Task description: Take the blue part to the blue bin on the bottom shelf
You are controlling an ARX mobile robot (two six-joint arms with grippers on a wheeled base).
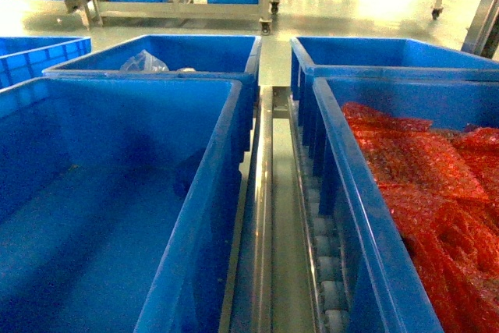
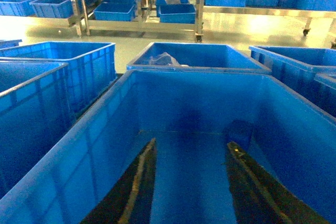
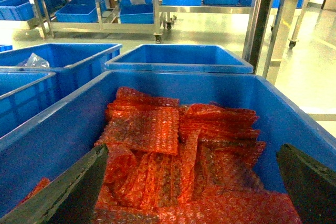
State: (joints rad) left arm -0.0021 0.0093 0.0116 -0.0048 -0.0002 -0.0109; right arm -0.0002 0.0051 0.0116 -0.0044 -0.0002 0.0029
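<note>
Head view: two large blue bins are seen side by side on a roller rack. The left bin (image 1: 117, 193) holds a small dark blue block; the right bin (image 1: 366, 216) is filled with red bubble-wrap bags (image 1: 437, 185). Between them a metal rail (image 1: 265, 216) and a row of white rollers (image 1: 327, 271) are visible. Neither gripper is seen in this view.

Left wrist view: the left gripper (image 2: 191, 182) is held inside the left bin with its fingers spread apart and nothing between them. A small blue block (image 2: 240, 135) is noted against the far wall, just beyond the right finger; it is judged to be possibly the blue part, but colour contrast against the bin is poor and this cannot be confirmed.

Right wrist view: the right gripper (image 3: 191, 182) is held wide apart above the red bags, gripping nothing.

The bottom shelf and its target bin cannot be identified with certainty; racks with further blue bins (image 2: 173, 11) are seen well apart across the floor.

Stage: judged as before the grasp.

Risks:
- The part may be missed or misidentified, since blue on blue gives little edge to locate.
- If the block sits against the wall, one finger may be blocked by the bin side and the part pushed, not gripped.
- The right gripper may snag a loose bag if lowered.
- A wrong bin may be chosen, as many alike are present.
</note>
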